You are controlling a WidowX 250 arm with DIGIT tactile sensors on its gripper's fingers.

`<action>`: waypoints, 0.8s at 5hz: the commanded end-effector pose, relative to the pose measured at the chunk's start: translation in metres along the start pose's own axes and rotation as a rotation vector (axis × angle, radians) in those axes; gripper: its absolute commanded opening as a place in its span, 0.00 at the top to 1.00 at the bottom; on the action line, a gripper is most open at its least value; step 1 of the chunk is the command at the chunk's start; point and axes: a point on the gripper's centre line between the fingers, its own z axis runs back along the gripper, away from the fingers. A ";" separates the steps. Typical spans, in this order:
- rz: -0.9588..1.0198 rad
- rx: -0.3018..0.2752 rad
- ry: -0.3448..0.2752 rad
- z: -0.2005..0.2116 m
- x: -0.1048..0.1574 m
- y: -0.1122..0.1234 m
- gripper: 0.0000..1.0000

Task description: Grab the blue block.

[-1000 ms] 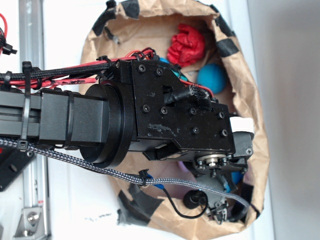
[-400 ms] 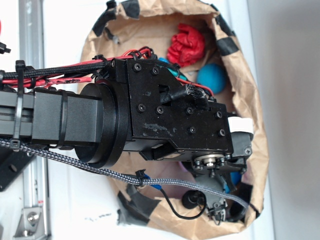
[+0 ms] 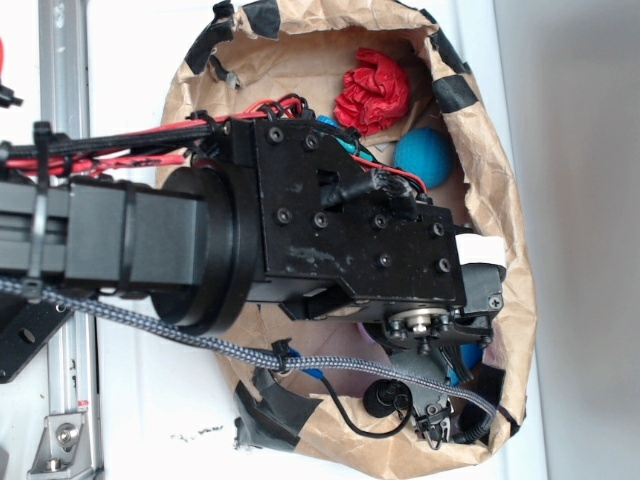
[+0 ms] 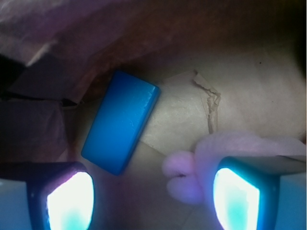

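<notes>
Two spread fingertips of my tool [image 4: 153, 199], holding nothing, frame the wrist view, and the blue block [image 4: 121, 122] lies flat on the brown paper just ahead of the left one, its long axis slanting up-right.

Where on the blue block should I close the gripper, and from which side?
Grip the blue block across its two long edges, near the middle, coming straight down from above. It lies flat on the brown paper, tilted diagonally in the wrist view, so the wrist probably needs turning to square the fingers to it. The gripper is open; the pink plush crowds one finger.
</notes>
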 end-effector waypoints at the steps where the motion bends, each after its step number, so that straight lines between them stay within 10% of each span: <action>1: -0.071 -0.093 -0.444 0.029 0.016 0.035 0.00; 4: -0.031 -0.152 -0.339 0.017 0.041 0.003 0.00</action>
